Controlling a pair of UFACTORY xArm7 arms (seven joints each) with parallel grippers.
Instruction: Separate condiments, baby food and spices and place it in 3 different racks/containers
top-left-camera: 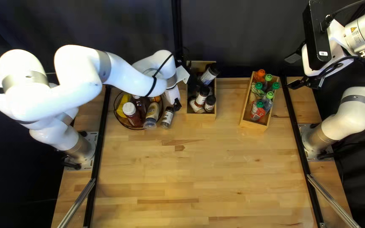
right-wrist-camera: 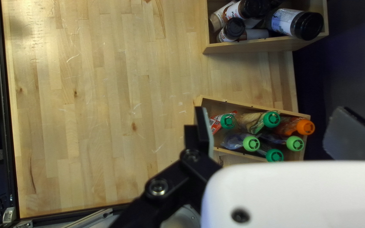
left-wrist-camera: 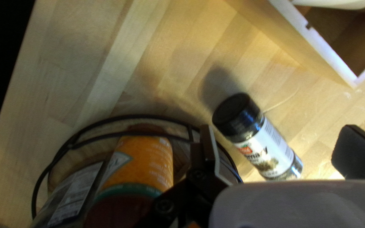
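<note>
My left gripper (top-left-camera: 176,102) hangs over the black-capped spice jar (top-left-camera: 167,117), which lies beside the round wire basket (top-left-camera: 117,110). That basket holds several condiment bottles, among them a white-capped bottle (top-left-camera: 129,109). In the left wrist view my left gripper (left-wrist-camera: 275,150) is open, and the spice jar (left-wrist-camera: 268,145) lies below between its spread fingers, untouched. A wooden box (top-left-camera: 201,116) holds several spice jars; another wooden box (top-left-camera: 253,124) holds several baby food pouches with green and orange caps. My right gripper (top-left-camera: 299,84) is raised at the right; in its wrist view the right gripper (right-wrist-camera: 267,133) stands open and empty.
The spice box stands just right of the wire basket. Black rails (top-left-camera: 295,126) run along both sides of the table (top-left-camera: 199,177). My left arm stretches above the basket. A dark curtain (top-left-camera: 241,33) hangs behind the far edge.
</note>
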